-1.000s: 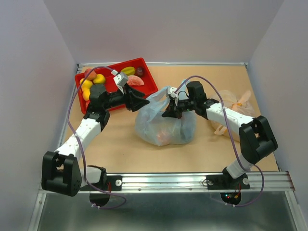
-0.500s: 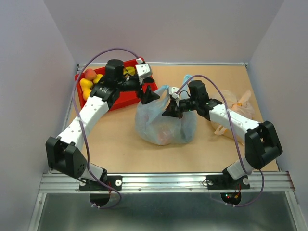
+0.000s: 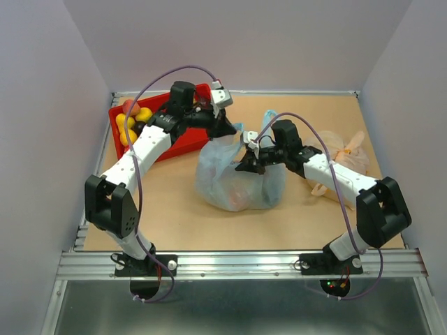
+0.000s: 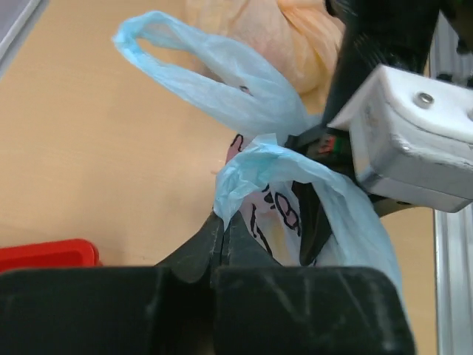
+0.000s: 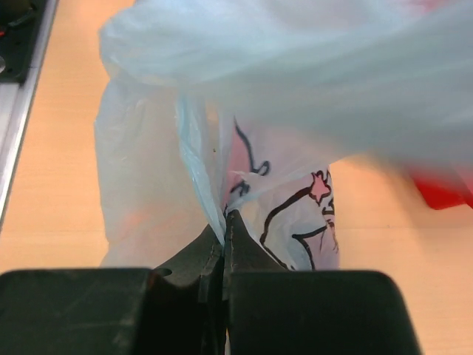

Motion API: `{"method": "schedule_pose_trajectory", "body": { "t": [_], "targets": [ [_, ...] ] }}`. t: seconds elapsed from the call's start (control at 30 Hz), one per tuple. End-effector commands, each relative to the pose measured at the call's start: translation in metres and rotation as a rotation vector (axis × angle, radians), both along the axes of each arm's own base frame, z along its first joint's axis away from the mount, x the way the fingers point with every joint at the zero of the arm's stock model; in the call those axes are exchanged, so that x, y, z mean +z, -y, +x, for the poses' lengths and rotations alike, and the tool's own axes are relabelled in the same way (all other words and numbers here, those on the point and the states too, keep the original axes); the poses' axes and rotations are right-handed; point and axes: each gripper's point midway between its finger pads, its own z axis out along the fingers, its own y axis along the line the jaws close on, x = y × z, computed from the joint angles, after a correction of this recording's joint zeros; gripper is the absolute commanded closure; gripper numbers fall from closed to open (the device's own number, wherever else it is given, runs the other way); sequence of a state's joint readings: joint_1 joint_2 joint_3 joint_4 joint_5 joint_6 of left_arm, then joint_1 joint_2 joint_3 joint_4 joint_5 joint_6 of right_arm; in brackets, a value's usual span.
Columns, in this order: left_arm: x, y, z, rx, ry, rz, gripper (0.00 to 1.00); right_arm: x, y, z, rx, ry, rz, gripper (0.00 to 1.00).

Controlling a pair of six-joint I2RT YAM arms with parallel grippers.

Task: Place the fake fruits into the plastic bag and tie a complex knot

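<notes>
Light-blue plastic bag (image 3: 237,180) with dark floral print; red tray (image 3: 183,143); yellow rounded fruits; pale orange bag (image 3: 342,150).

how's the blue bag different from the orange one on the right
The light-blue bag carries a dark print; the pale orange bag looks plain. The light-blue bag stands bulging in the middle, pinched by the left pincer and right pincer; the pale orange bag lies slumped, no pincer on it. Both are thin translucent plastic.
</notes>
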State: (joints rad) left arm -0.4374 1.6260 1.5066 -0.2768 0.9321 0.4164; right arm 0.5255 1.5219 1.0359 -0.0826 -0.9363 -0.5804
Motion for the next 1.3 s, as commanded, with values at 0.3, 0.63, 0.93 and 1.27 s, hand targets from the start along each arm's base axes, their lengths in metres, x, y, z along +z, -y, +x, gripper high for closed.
{"method": "schedule_pose_trajectory", "body": {
  "t": [0.3, 0.63, 0.93, 1.27],
  "targets": [
    [0.065, -0.157, 0.087, 0.884, -0.100, -0.484, 1.00, -0.039, 0.027, -0.020, -0.014, 0.129, -0.098, 1.00],
    [0.022, -0.258, 0.092, 1.537, -0.159, -0.369, 1.00, -0.079, 0.046, -0.025, 0.002, 0.232, -0.215, 1.00],
    [0.063, -0.166, 0.035, 0.883, -0.079, -0.473, 0.30, -0.071, 0.042, -0.019, -0.003, 0.233, -0.211, 1.00],
    [0.091, -0.132, -0.003, 0.566, -0.014, -0.400, 0.20, -0.023, 0.027, -0.014, -0.017, 0.257, -0.122, 1.00]
  ]
}}
